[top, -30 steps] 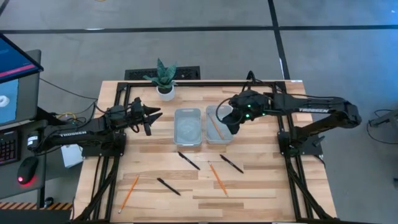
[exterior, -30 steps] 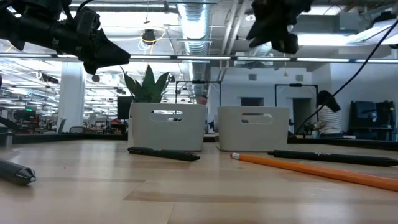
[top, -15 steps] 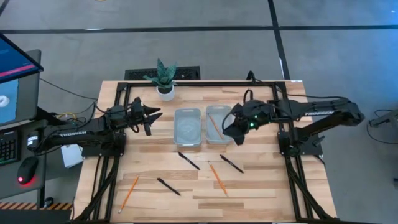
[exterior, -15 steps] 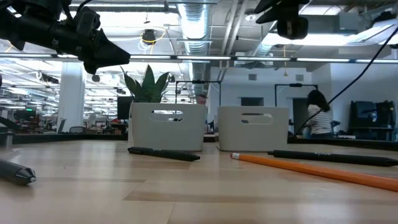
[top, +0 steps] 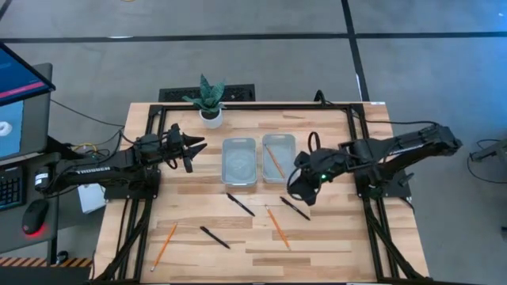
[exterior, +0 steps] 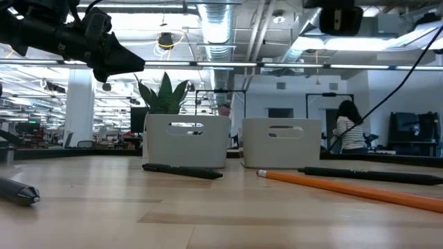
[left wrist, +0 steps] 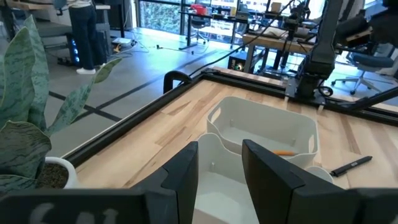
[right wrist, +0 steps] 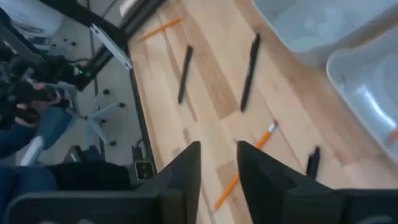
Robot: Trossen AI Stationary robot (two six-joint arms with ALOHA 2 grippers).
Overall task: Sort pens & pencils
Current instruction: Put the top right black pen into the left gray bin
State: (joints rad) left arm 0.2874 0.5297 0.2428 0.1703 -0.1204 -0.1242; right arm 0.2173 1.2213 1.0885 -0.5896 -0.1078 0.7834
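Observation:
Three black pens lie flat on the wooden table: one [top: 240, 204] near the bins, one [top: 214, 237] nearer the front, one [top: 295, 208] under my right gripper. One orange pencil [top: 277, 227] lies beside that third pen. Another [top: 163, 245] lies at the near left. A third [top: 274, 162] lies inside the right bin [top: 290, 152]. My right gripper [top: 297, 190] hovers open above the pen and pencil, which show in its wrist view as the pen's end [right wrist: 313, 162] and the pencil [right wrist: 245, 165]. My left gripper [top: 194, 146] waits open, left of the left bin [top: 228, 161].
Two pale bins stand side by side at the table's middle far part, seen in the low view as the left bin [exterior: 187, 138] and the right bin [exterior: 282, 142]. A potted plant [top: 209, 99] stands at the far edge. A black frame [top: 253, 105] borders the table. A person [exterior: 349, 131] stands in the room behind.
My right gripper has moved from above the right bin toward the table's near edge and now hangs over the pen and pencil in front of the bins. The pencil in the right bin has stayed where it was. The left arm has kept still.

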